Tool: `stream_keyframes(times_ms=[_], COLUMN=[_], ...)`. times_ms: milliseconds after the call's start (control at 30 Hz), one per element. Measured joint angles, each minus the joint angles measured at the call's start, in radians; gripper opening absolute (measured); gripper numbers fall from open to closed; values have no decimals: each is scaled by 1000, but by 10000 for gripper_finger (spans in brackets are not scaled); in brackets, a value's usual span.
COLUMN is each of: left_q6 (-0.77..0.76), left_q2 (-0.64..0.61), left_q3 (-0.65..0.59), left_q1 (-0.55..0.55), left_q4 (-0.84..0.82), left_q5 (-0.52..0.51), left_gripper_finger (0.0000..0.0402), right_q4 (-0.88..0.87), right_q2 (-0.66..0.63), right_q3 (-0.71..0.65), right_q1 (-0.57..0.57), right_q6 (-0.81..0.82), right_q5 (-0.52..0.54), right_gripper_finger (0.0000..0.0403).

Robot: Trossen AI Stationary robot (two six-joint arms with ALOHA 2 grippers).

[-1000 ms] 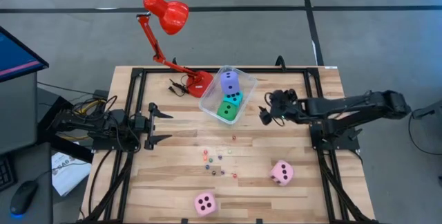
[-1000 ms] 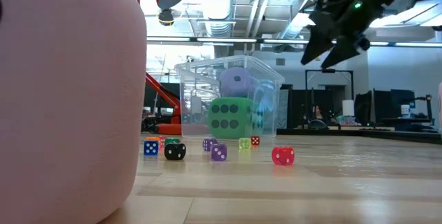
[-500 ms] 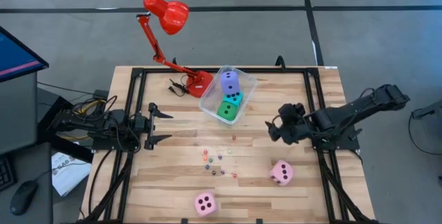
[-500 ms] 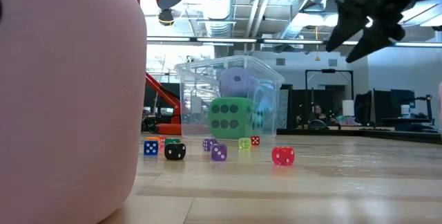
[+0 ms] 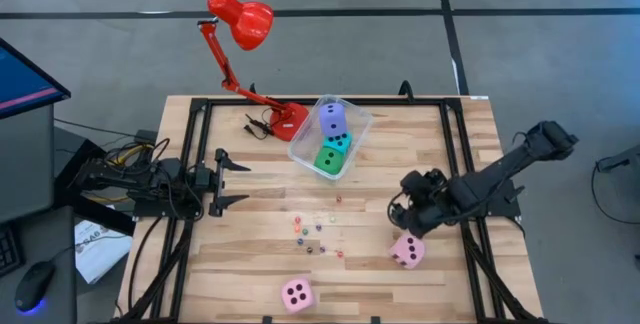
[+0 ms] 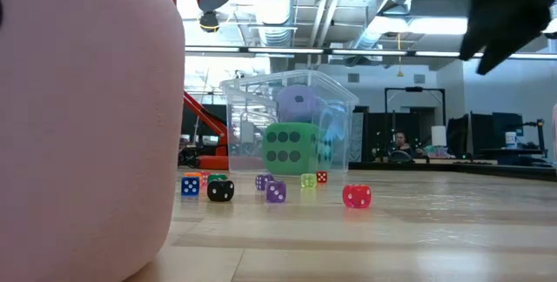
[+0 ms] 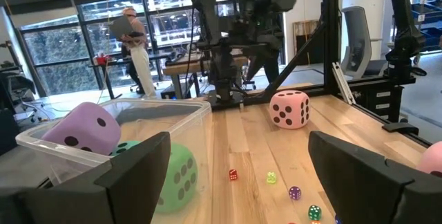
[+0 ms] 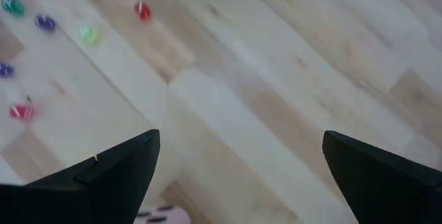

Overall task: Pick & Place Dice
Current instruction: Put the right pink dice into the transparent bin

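My right gripper (image 5: 402,220), fingers spread wide, hovers just above a pink die (image 5: 407,250) on the table (image 5: 250,274), while my left gripper (image 5: 232,176), also spread, waits at the left edge.

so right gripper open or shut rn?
Open. The right wrist view shows the right gripper with its two fingers spread wide and only table and the edge of a pink die between them, nothing held.
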Motion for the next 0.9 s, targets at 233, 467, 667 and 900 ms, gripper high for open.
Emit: stream_keyframes(times_ms=[233,467,667,900], left_q6=[0,0,0,0], left_q2=[0,0,0,0], left_q3=[0,0,0,0], left_q1=[0,0,0,0], left_q4=[0,0,0,0], left_q5=[0,0,0,0], left_gripper_finger=[333,333,333,333], right_q4=[-10,24,34,90], right_q2=[56,58,104,199], right_q3=[1,1,1,4], right_q1=[108,215,289,330], right_q6=[90,146,203,206], right_q5=[-42,-66,-67,-67], right_gripper_finger=[400,400,400,400])
